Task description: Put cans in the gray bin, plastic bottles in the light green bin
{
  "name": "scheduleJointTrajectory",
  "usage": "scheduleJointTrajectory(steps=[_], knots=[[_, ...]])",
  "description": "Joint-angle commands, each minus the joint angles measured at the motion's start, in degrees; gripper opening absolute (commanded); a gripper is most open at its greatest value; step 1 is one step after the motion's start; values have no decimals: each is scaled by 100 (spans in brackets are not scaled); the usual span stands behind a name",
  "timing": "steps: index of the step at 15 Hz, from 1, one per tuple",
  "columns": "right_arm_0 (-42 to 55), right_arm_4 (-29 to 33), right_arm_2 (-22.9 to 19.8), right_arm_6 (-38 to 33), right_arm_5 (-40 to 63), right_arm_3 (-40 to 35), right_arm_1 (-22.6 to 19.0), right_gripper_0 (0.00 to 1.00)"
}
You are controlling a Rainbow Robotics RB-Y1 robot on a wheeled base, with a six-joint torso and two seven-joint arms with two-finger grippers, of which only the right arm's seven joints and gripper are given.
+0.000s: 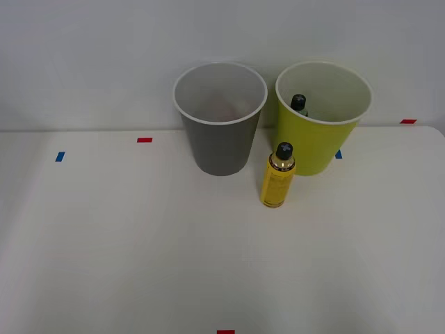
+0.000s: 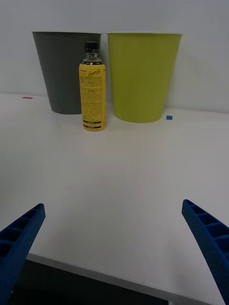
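Yellow bottle [image 1: 277,182] stands upright on the white table [image 1: 125,243], just in front of the gap between the two bins, nearer the light green bin [image 1: 321,149] on its right; gray bin [image 1: 220,142] on its left. Looks light, stiff plastic, smooth label so likely a bit slippery, tall and slim so tippy. Best grip: mid-body across the label, below the gold neck. Another black-capped bottle [image 1: 298,103] already sits inside the green bin. Right gripper [image 2: 114,248] spread wide, holding nothing, well apart from the bottle. Both bins close behind it; a push could knock the bottle into them. Colored tape marks [image 1: 144,140] on the table, no obstacle.
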Motion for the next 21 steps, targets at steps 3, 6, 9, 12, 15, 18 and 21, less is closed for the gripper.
scheduleJointTrajectory(steps=[3, 6, 9, 12, 15, 18, 21], knots=[[-556, -614, 845, 85, 376, 1, -234, 100], [-1145, -746, 1214, 173, 693, 1, -181, 100], [-1822, -737, 1363, 191, 1167, 1, 82, 100], [-2437, -702, 1460, 235, 1695, 1, 399, 100], [-3026, -623, 1521, 287, 2301, 1, 768, 100], [-3580, -544, 1513, 375, 2996, 1, 1234, 100], [-4063, -517, 1407, 472, 3558, 1, 1386, 100]])
